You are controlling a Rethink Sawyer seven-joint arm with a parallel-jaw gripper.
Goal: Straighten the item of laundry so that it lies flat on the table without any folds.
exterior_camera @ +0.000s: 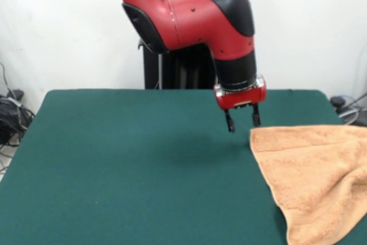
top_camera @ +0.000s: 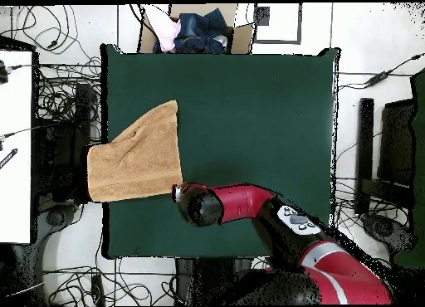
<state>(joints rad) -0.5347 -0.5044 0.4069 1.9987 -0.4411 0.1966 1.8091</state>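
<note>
The tan terry towel [exterior_camera: 312, 179] lies at the table's right side in the front view, rumpled, with its right part running over the table's edge. In the overhead view the towel [top_camera: 137, 158] lies at the table's left side and overhangs that edge. The dark green table [exterior_camera: 126, 164] is much wider than the towel and also shows in the overhead view [top_camera: 257, 113]. My gripper [exterior_camera: 242, 121] hangs open and empty just above the table, beside the towel's far left corner and not touching it. In the overhead view the arm's wrist [top_camera: 199, 204] covers the gripper.
A cardboard box with clothes [top_camera: 195, 30] stands beyond the table's far edge in the overhead view. Cables lie on the floor around the table [top_camera: 50, 88]. The black pedestal [exterior_camera: 178, 70] stands at the table's far side.
</note>
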